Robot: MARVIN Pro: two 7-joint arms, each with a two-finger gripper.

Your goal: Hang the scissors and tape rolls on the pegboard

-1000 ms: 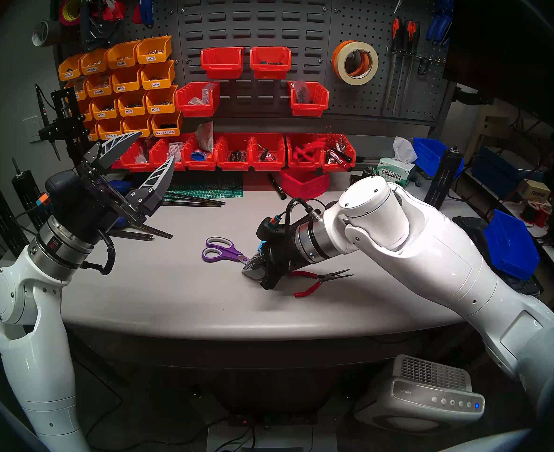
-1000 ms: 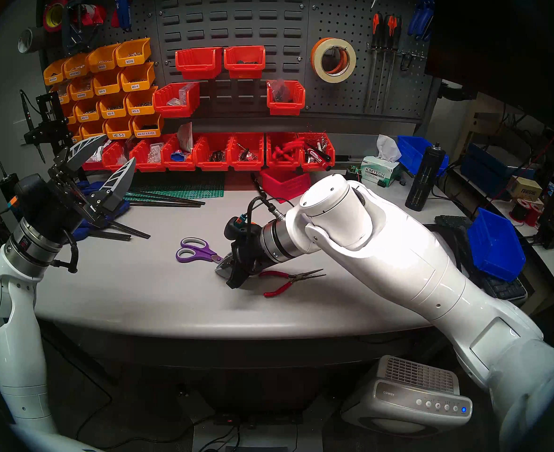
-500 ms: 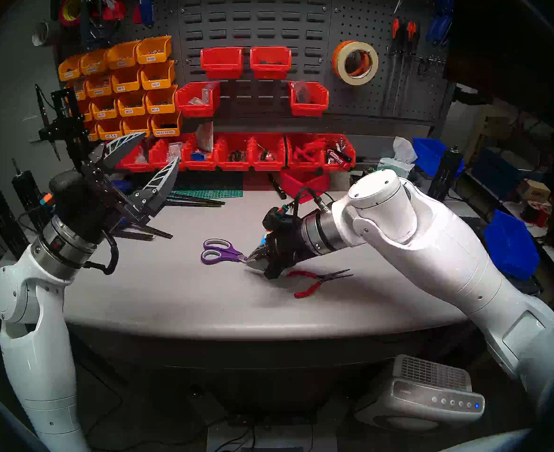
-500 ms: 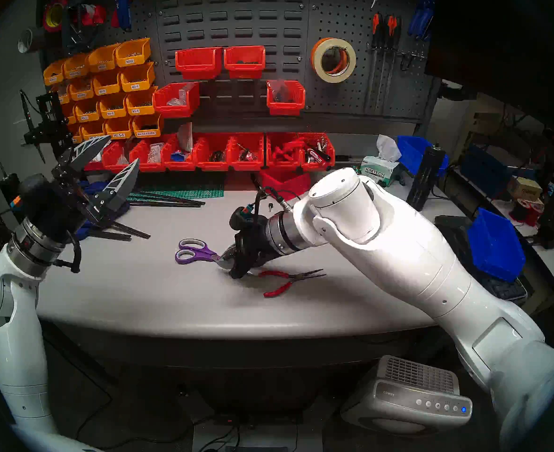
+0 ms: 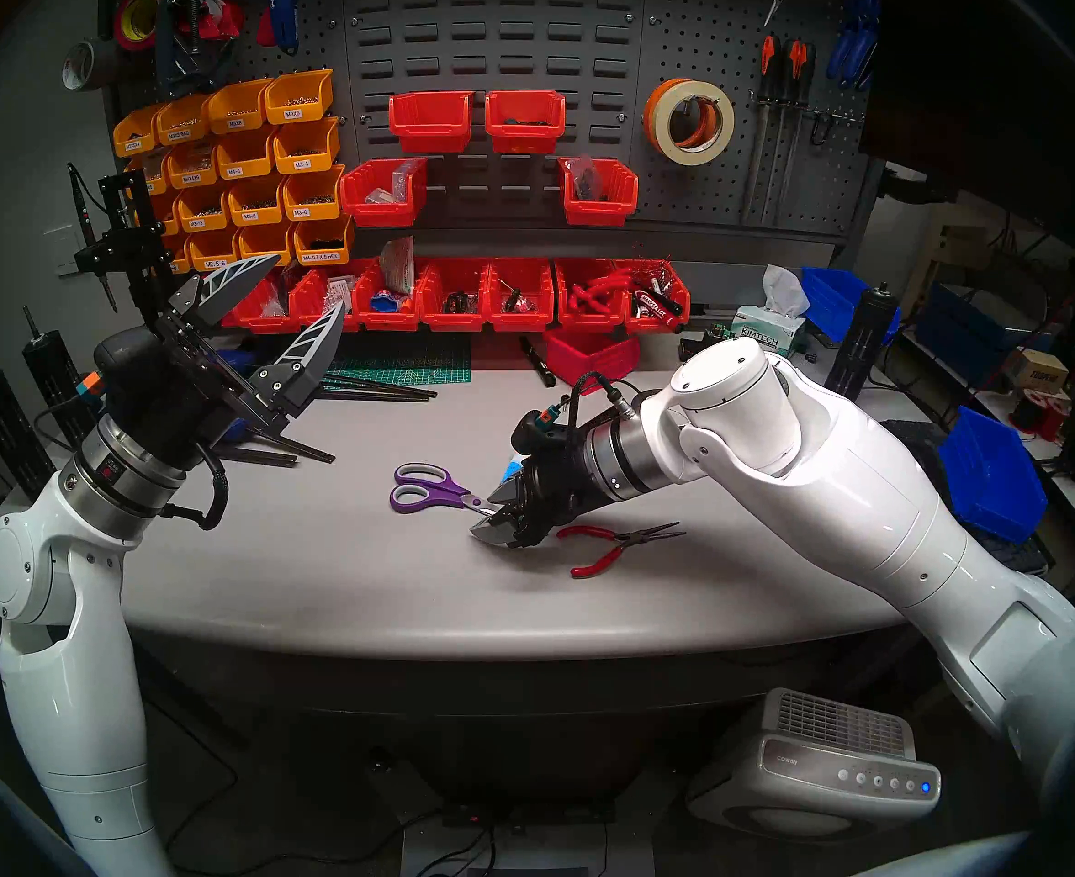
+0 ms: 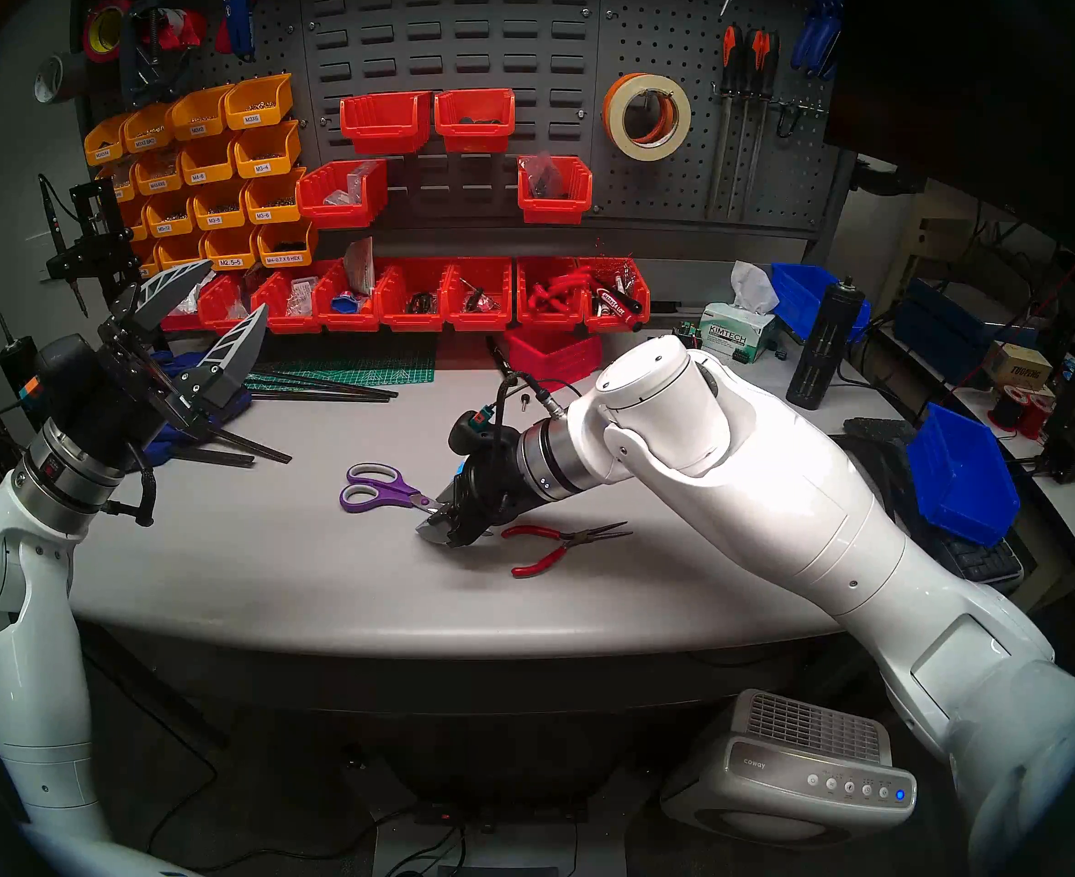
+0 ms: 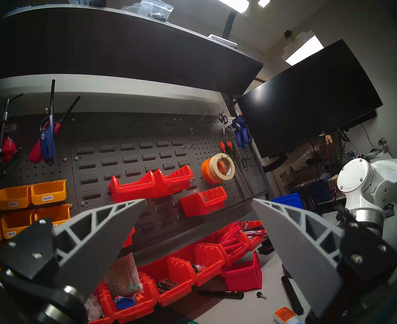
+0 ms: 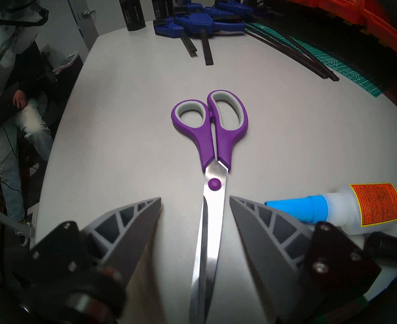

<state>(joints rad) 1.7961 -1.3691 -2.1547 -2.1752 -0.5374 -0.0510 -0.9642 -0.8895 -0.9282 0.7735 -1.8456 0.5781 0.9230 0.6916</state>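
The scissors [image 8: 212, 138] lie flat on the grey table [image 8: 122, 106], purple handles pointing away, silver blades running back between the right gripper [image 8: 195, 200] – its two grey fingers stand apart, clear of the steel. A glue bottle [image 8: 347, 206] with a blue cap lies just beside the right-hand finger – blue clamps [image 8: 199, 22] rest well beyond

Purple scissors [image 8: 212, 138] with pale grey loop linings, silver blades, purple pivot dot, on a plain light grey counter [image 8: 127, 120]. Just beside the scissors, white glue bottle [image 8: 347, 209] with bright blue cap and orange label. Beyond the scissors, green grid-lined cutting mat [image 8: 328, 66] and blue clamps [image 8: 199, 22].
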